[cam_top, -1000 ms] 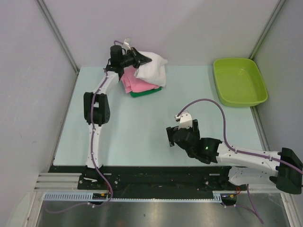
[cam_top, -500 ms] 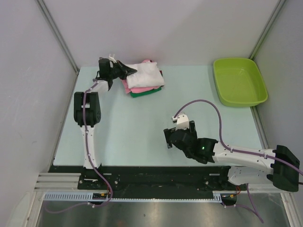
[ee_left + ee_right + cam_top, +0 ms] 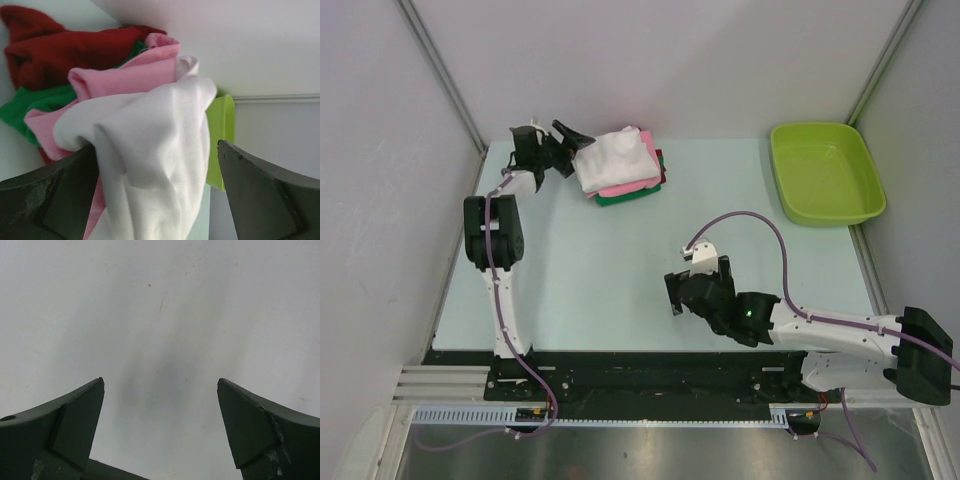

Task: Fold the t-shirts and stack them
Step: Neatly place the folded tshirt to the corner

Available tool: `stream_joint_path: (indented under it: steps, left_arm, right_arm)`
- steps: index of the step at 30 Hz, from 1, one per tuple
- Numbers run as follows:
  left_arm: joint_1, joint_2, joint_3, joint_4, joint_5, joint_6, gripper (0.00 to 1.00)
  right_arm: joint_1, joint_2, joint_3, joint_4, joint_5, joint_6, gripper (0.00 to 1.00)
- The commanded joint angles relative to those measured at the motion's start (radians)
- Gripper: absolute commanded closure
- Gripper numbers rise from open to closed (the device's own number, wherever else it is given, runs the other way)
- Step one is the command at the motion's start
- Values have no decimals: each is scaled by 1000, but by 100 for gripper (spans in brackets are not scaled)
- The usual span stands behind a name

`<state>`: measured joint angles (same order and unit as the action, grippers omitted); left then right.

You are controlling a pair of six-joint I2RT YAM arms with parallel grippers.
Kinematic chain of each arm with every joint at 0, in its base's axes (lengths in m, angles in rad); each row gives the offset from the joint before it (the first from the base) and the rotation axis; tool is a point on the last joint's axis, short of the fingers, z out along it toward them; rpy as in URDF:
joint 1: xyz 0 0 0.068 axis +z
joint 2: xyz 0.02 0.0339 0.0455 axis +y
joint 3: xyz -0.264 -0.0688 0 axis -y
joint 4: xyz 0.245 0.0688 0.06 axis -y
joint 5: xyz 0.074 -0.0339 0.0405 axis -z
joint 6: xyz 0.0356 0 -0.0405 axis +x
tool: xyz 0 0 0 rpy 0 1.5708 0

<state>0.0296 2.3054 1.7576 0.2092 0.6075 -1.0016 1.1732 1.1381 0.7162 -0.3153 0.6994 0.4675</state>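
The t-shirts sit in one pile at the back of the table: a rumpled white one (image 3: 615,155) on top, then pink (image 3: 628,186), green (image 3: 620,199) and dark red (image 3: 660,163). My left gripper (image 3: 572,150) is at the pile's left side, open. In the left wrist view the white shirt (image 3: 160,165) bulges between the wide-apart fingers of the left gripper (image 3: 156,145), brushing the left finger (image 3: 60,195). Behind it lie pink (image 3: 125,75), green (image 3: 45,100) and dark red (image 3: 75,50) cloth. My right gripper (image 3: 698,288) (image 3: 161,381) hangs open over bare table, holding nothing.
A lime-green plastic tub (image 3: 825,172) stands at the back right, and its edge (image 3: 222,135) also shows in the left wrist view. Grey walls enclose the table on the left, back and right. The right arm's cable (image 3: 760,225) loops over the table's middle.
My left gripper has opened and let go of the white shirt, which now rests on the pile. The left arm swung leftward. The right arm barely moved.
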Motion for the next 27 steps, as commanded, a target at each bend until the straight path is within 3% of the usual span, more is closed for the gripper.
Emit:
stream_joint_path:
  steps: [1,7,16,20,27]
  left_arm:
    - [6,-73,14,-242,-110,69,0]
    - [7,-188,-61,-474,-328,118,0]
    - [9,-532,-476,-478,-641,87,0]
    - [7,-697,-642,-436,-663,84,0]
    - [6,-775,-672,-447,-635,141,0]
  right_arm:
    - [6,-29,2,19,2,2,0]
    - [-4,-29,12,-5,3,8,0]
    - [-101,-32,28,-153,-49,154,0]
    - [-119,-40,29,-163,-61,177,1]
    - [-119,-81,28,-150,-81,189,1]
